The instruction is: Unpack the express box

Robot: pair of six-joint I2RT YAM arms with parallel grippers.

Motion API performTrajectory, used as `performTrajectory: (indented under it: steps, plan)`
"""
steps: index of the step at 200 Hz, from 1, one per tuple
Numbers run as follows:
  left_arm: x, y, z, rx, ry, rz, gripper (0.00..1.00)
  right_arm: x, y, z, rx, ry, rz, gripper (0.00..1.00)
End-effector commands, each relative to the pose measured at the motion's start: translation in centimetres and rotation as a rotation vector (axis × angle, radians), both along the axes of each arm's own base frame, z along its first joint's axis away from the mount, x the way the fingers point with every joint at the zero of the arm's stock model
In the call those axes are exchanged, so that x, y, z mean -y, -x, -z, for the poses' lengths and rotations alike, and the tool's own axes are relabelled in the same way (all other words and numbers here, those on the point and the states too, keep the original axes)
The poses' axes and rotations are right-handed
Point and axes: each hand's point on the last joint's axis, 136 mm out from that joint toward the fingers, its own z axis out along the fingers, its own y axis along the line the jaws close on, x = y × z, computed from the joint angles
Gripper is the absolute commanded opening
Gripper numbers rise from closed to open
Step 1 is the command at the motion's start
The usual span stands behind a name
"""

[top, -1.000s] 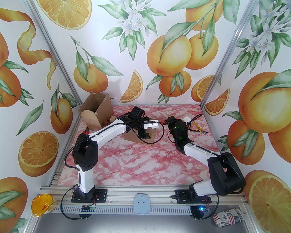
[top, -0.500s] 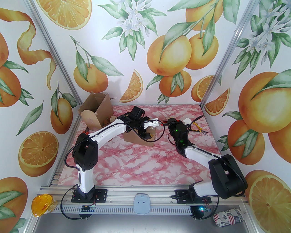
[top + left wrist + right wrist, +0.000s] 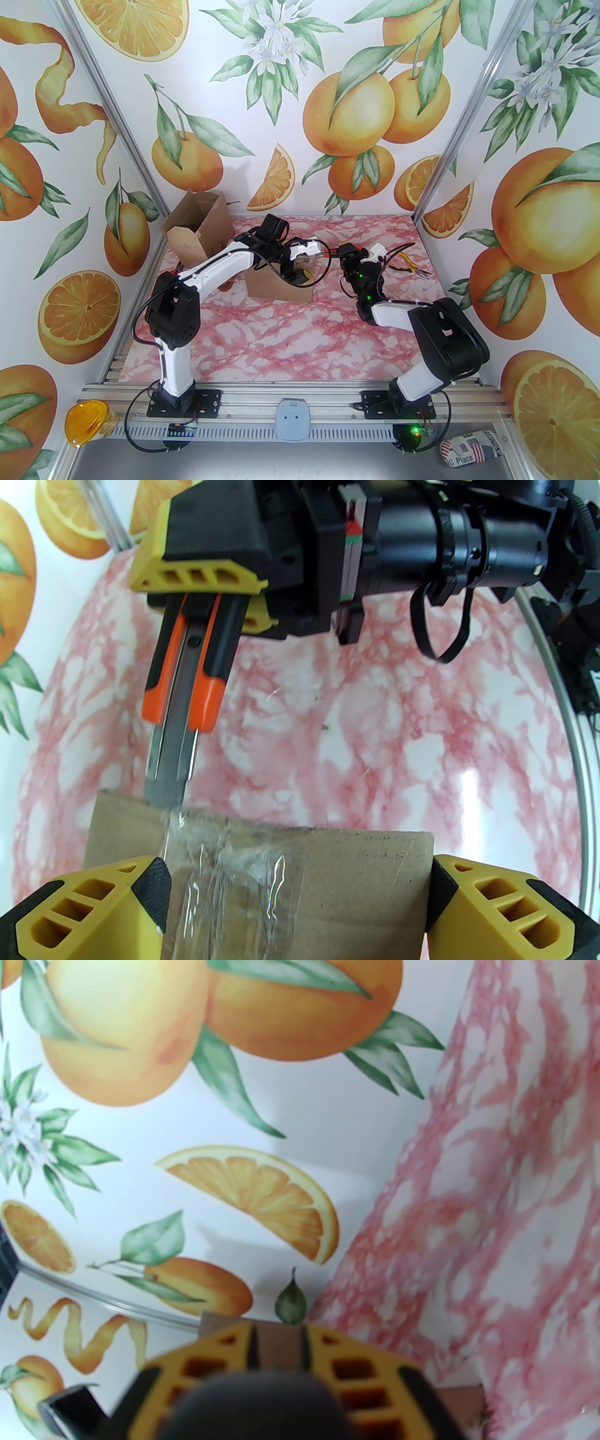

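Knife at the tape, box barely braced

Box [image 3: 328, 878] sits left of centre on the counter [image 3: 375, 714]. Right claw [image 3: 211, 597] is clamped on the knife [image 3: 183, 667], blade tip at the tape [image 3: 225, 869] on the box's right edge. Left claw [image 3: 295, 902] is spread wide astride the box, with no firm pinch evident. A cutting push could skid or tip the box, or a deep blade could nick the contents.
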Motion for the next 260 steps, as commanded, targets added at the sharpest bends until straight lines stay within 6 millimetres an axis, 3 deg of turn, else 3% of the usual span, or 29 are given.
performTrajectory:
  steps: [1,37,78,110,197,226,251,260]
  plan:
    - [0.7,-1.3,-1.6,0.169,0.029,0.018,0.91,-4.0,1.7,4.0,-0.105,-0.023,-0.188,0.00]
    - [-1.0,-1.4,-4.0,0.186,0.015,0.001,0.94,-3.8,1.5,4.5,-0.124,-0.015,-0.229,0.00]
    - [-3.4,-0.1,-6.4,0.197,0.024,-0.033,0.99,-4.6,1.1,4.3,-0.144,0.042,-0.288,0.00]
    - [-4.1,-1.2,-9.2,0.208,0.068,-0.049,1.00,-4.7,0.8,4.3,-0.147,0.044,-0.295,0.00]
    - [-5.7,-4.1,-1.7,0.096,-0.101,-0.007,0.90,-5.8,0.4,3.1,-0.145,0.091,-0.361,0.00]
    - [-6.3,-5.0,-0.8,0.054,-0.085,-0.036,0.65,-6.2,0.8,2.8,-0.141,0.080,-0.402,0.00]
    - [-6.3,-5.4,-0.2,0.037,-0.081,-0.050,0.61,-6.5,1.3,3.0,-0.157,0.066,-0.428,0.00]
    - [-6.3,-5.5,-0.1,0.031,-0.080,-0.057,0.55,-6.6,1.5,2.9,-0.159,0.064,-0.436,0.00]
